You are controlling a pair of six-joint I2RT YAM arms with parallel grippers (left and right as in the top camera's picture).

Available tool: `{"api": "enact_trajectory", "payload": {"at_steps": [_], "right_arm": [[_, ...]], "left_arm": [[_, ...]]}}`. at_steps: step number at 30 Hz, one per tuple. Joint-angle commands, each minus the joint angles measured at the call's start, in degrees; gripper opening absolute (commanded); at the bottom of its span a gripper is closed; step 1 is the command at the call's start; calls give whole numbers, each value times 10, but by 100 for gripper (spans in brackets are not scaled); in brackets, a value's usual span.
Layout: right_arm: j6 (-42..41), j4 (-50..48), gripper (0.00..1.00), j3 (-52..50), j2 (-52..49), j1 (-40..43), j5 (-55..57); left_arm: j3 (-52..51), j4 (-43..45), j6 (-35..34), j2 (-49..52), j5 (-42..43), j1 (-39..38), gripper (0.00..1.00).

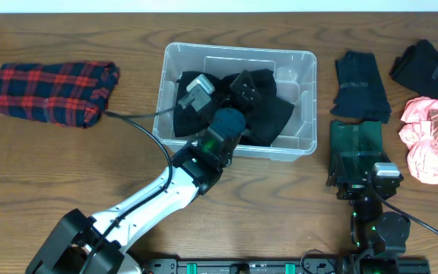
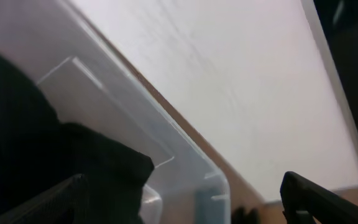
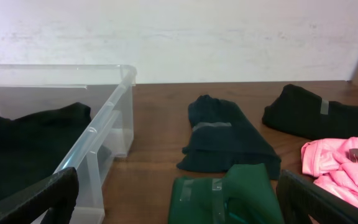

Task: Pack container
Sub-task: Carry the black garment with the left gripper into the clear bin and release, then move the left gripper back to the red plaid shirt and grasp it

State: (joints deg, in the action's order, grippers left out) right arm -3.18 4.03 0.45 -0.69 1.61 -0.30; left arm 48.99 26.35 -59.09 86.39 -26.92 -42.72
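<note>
The container [image 1: 238, 99] sits on the bench [image 1: 67, 175] just toward 12 o'clock from centre, and I'd judge the packing partly done. A heap of black clothing [image 1: 268, 114] already lies inside it, filling the half toward 6 o'clock. Five pieces remain out on the bench. A red plaid cloth [image 1: 55, 91] lies at 9 o'clock from the container, well apart. Two black garments [image 1: 360, 84] [image 1: 428, 68] lie out at 3 o'clock, with a pink garment [image 1: 430, 141] toward 4 o'clock. A green garment [image 1: 360, 148] is at 4 o'clock, just beside the container's corner. My left tool [image 2: 184, 180] is held above the container with its fingers spread wide, and I see nothing gripped between them, only black cloth off to one side and the clear corner ahead. My right tool [image 3: 178, 177] hangs over the green garment's near end, also spread wide with nothing in it, so I take that piece as the likely next pick. Several things are hard to read. From overhead the left tool's fingertips are dark against the black cloth. The left wrist view is mostly blur and pale wall [image 2: 229, 74]. I cannot count how many black pieces make up the heap. The right arm is cut off at the 6 o'clock edge of the overhead view.
</note>
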Motion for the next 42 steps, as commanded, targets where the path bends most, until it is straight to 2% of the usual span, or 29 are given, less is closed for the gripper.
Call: {"api": "enact_trajectory", "payload": {"at_steps": [1, 8, 11, 15, 22, 26, 29, 32, 37, 42], "right_arm": [[7, 2, 99, -2, 3, -5, -3], [7, 2, 99, -2, 3, -5, -3], [7, 2, 99, -2, 3, -5, -3], [7, 2, 99, -2, 3, -5, -3], [7, 2, 99, -2, 3, -5, -3], [7, 2, 99, -2, 4, -5, -3], [7, 2, 99, -2, 3, -5, -3], [7, 2, 99, -2, 3, -5, -3], [7, 2, 99, -2, 3, -5, -3], [7, 2, 99, -2, 3, -5, -3]], "left_arm": [[51, -38, 158, -22, 16, 8, 98], [141, -280, 349, -73, 21, 54, 98], [158, -368, 383, -103, 26, 95, 98], [159, -452, 390, -148, 46, 178, 98], [158, -515, 384, -165, 99, 347, 98], [157, -539, 290, -149, 115, 447, 98], [157, -557, 209, -123, 160, 534, 98], [157, -544, 195, -90, 220, 599, 98], [157, -502, 196, -10, 281, 666, 98], [157, -453, 195, 80, 317, 681, 98]]}}
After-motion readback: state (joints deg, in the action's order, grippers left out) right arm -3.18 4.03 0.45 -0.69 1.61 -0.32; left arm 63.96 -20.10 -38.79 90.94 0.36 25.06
